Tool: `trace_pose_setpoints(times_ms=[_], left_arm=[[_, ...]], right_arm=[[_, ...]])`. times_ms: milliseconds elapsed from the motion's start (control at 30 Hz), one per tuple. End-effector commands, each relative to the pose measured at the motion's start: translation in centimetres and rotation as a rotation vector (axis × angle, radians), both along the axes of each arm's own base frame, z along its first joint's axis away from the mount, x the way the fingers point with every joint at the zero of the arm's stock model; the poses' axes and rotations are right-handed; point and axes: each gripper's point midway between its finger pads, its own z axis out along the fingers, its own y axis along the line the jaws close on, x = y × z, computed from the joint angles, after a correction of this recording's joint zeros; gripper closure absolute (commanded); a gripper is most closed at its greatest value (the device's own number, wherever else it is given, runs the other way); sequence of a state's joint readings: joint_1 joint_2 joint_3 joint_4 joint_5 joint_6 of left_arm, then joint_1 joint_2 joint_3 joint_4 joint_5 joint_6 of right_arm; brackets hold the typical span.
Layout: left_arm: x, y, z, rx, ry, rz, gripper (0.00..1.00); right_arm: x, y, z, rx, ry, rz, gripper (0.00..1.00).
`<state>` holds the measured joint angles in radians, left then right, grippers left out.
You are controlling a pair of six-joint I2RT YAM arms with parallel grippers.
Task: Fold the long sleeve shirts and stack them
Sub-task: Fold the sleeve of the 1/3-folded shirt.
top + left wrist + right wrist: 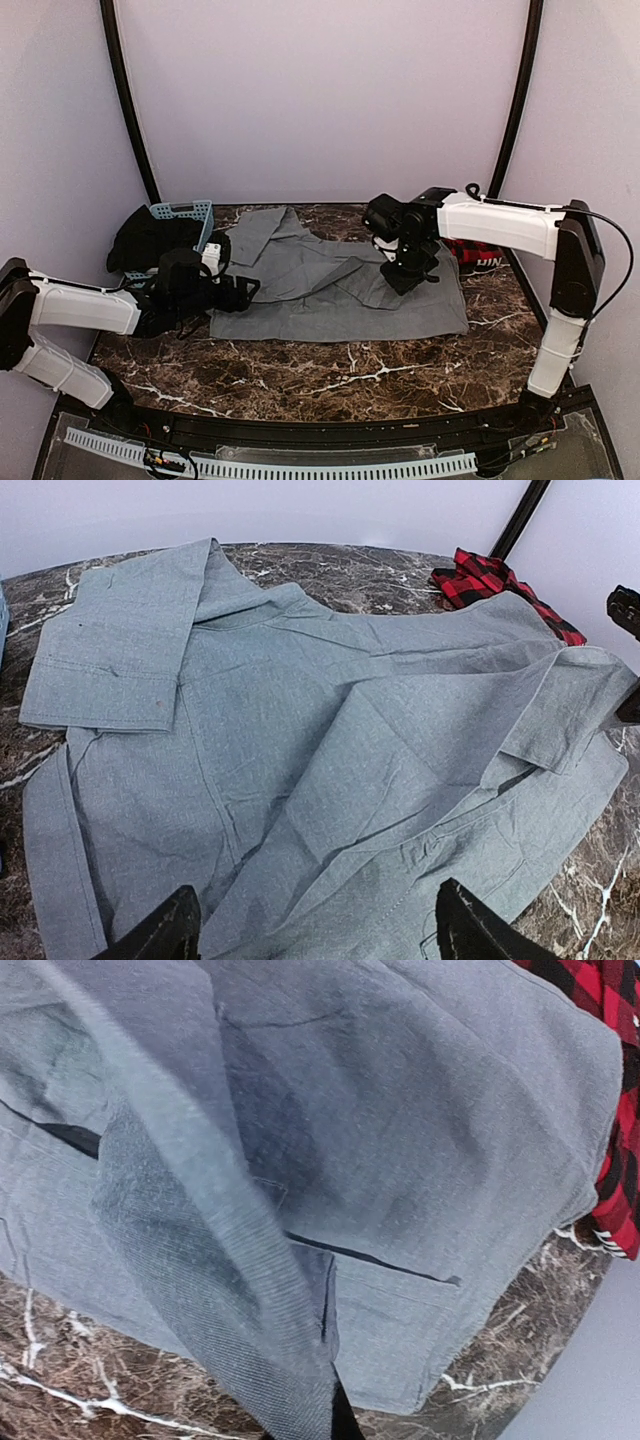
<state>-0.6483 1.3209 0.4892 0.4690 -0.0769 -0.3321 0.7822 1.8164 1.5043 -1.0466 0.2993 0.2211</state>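
The grey shirt (330, 285) lies spread on the marble table, with one sleeve folded across its body. My left gripper (240, 292) hovers at the shirt's left edge. In the left wrist view its fingers (165, 935) stand wide apart over the grey cloth (300, 740), holding nothing. My right gripper (407, 275) is over the shirt's right part, shut on a fold of grey fabric (200, 1260) that hangs from the jaws (335, 1425). The red-and-black plaid shirt (476, 254) lies bunched at the right, partly under the grey one, and also shows in both wrist views (490, 580) (612, 1110).
A light blue basket (186, 212) holding dark cloth (150, 236) stands at the back left. Bare marble table (330, 375) runs along the front. Walls close in on three sides.
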Motion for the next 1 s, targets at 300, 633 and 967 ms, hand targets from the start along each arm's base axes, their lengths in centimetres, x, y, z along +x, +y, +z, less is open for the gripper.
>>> trace_pose_setpoints(times_ms=[300,633,967], left_arm=[[0.8,0.2,0.7,0.012,-0.018,0.034,0.19],[0.9,-0.1,1.0,0.012,-0.012,0.026,0.19],[1.0,-0.6,0.7,0.008,0.005,0.010,0.18]], right_arm=[[-1.2,-3.8,2.3,-0.564,-0.316,0.001,1.00],[-2.2,-5.6,0.4,-0.662,-0.401,-0.041,1.00],[-4.0,-7.3,-2.7,-0.751,-0.451,-0.074,0.68]])
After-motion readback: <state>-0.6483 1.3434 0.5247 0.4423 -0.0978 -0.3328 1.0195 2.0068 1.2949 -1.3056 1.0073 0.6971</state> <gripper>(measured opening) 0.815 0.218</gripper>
